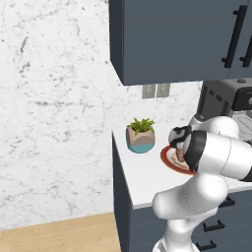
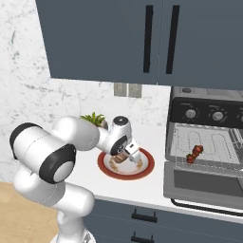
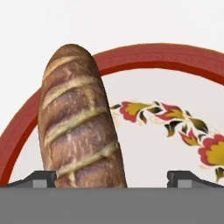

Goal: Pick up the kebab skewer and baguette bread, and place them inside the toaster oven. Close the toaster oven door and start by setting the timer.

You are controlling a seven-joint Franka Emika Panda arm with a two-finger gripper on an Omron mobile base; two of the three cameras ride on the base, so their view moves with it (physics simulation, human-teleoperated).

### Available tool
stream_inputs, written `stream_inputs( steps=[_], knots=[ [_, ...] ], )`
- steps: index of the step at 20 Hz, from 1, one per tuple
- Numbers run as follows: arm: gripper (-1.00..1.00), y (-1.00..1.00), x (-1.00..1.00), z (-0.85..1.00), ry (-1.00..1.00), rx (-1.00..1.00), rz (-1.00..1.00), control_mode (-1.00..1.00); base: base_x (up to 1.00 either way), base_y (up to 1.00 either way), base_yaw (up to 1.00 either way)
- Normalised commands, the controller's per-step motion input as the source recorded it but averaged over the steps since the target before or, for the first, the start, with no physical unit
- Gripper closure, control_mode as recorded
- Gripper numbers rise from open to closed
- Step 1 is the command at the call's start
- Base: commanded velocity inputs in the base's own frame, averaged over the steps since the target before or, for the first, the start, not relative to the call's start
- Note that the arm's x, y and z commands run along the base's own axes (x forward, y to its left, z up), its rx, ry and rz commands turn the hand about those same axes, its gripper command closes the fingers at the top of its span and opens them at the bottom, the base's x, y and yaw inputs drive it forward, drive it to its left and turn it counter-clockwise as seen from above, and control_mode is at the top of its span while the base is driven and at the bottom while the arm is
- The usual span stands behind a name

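The baguette bread (image 3: 78, 122) lies on a red-rimmed floral plate (image 3: 175, 57), which stands on the white counter left of the toaster oven (image 2: 209, 107). My gripper (image 2: 129, 159) hangs low over the plate (image 2: 142, 173), open. In the hand view the loaf sits between my fingertips (image 3: 43, 178), close to the left one, and neither tip touches it. The kebab skewer (image 2: 194, 154) rests on the wire rack inside the oven. The toaster oven door (image 2: 204, 182) is folded down, open.
A potted plant (image 1: 141, 135) stands at the counter's back left, behind the plate (image 1: 169, 160). Dark wall cabinets (image 2: 142, 38) hang above. Knobs sit on the oven's front panel. The counter's front edge runs just below the plate.
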Motion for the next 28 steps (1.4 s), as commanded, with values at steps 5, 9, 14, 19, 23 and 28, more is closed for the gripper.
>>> stream_inputs(
  steps=[5, 9, 14, 19, 23, 28],
  knots=[
    [-1.00, 0.02, -0.12, -0.21, 0.00, 0.08, 0.00, -1.00, 0.00, 0.00, 0.00],
    [-1.00, 0.03, -0.24, -0.22, 0.00, 0.08, 0.00, -1.00, 0.00, 0.00, 0.00],
    [-1.00, 0.01, -0.11, -0.16, 0.00, 0.04, 0.00, -1.00, 0.00, 0.00, 0.00],
    [-1.00, 0.03, 0.00, 0.00, 0.00, 0.00, 0.00, -1.00, 0.00, 0.00, 0.00],
    [-1.00, 0.22, 0.00, 0.00, 0.00, 0.00, 0.04, -1.00, 0.00, 0.00, 0.00],
    [-1.00, 0.04, -0.04, -0.11, 0.00, 0.00, 0.09, -1.00, 0.00, 0.00, 0.00]
  ],
)
